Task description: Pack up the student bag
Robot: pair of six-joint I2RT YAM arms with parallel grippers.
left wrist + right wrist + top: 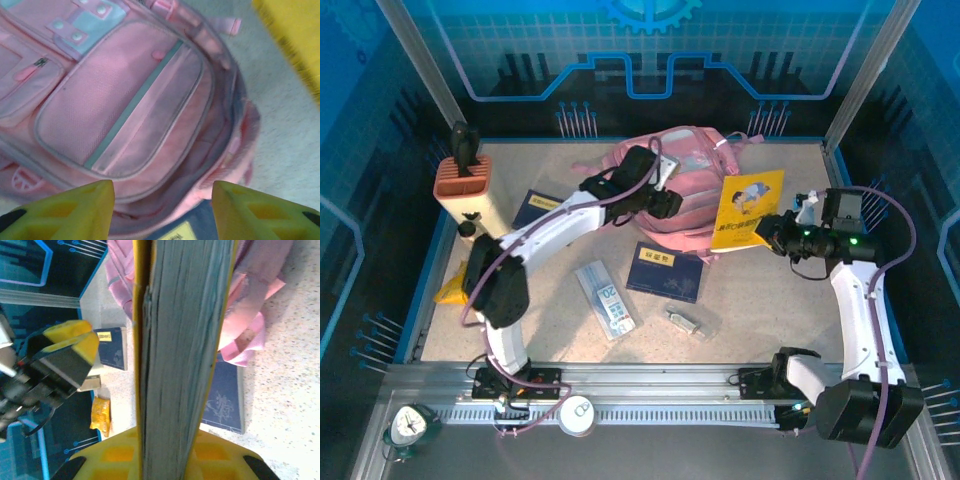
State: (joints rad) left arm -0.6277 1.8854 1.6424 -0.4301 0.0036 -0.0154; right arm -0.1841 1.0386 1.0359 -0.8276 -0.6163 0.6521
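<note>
The pink backpack [690, 175] [125, 100] lies flat at the far middle of the table [770, 300], front pockets up. Its long axis runs roughly left to right, and the unzipped edge faces the near side. The left tool [665, 200] [161, 186] hovers over it, fingers wide apart and empty. Just right of the backpack, the right tool [775, 232] [170, 452] is clamped on a yellow book [748, 208] [185, 340] held on edge.

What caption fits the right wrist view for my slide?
Right hand grips a yellow book edge-on, pink backpack beyond.
</note>
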